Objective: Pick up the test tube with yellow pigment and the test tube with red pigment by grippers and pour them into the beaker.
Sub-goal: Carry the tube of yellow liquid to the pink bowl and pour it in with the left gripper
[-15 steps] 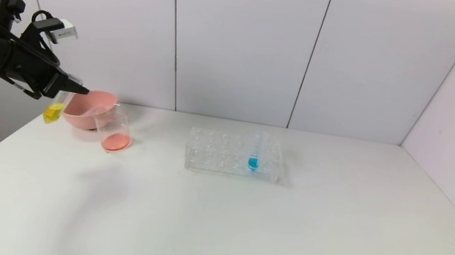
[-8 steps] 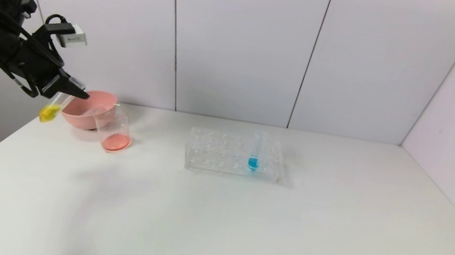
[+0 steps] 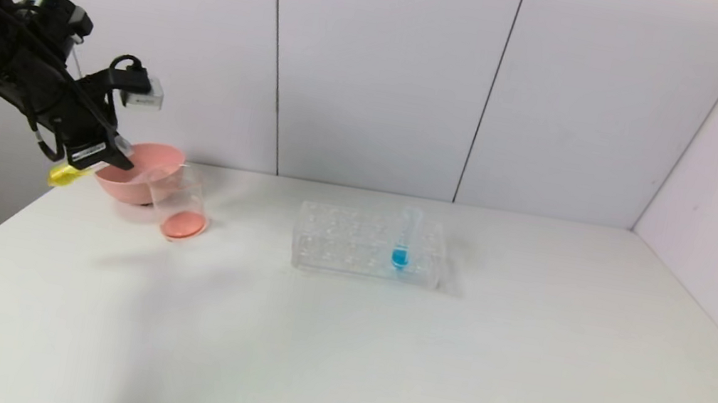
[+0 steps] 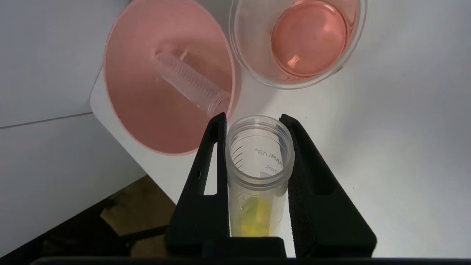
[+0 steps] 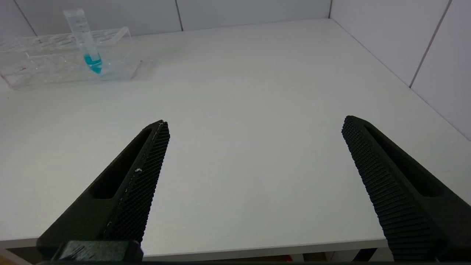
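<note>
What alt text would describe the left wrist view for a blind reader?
The left gripper clamps the test tube with yellow pigment. Beyond it, an empty tube lies in a pink bowl beside the beaker of reddish liquid.

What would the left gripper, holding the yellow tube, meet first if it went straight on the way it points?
Probably the pink bowl: the left gripper, shut on the yellow tube, points toward its near rim, with the beaker just beside. Depth is unclear, so this is a guess.
</note>
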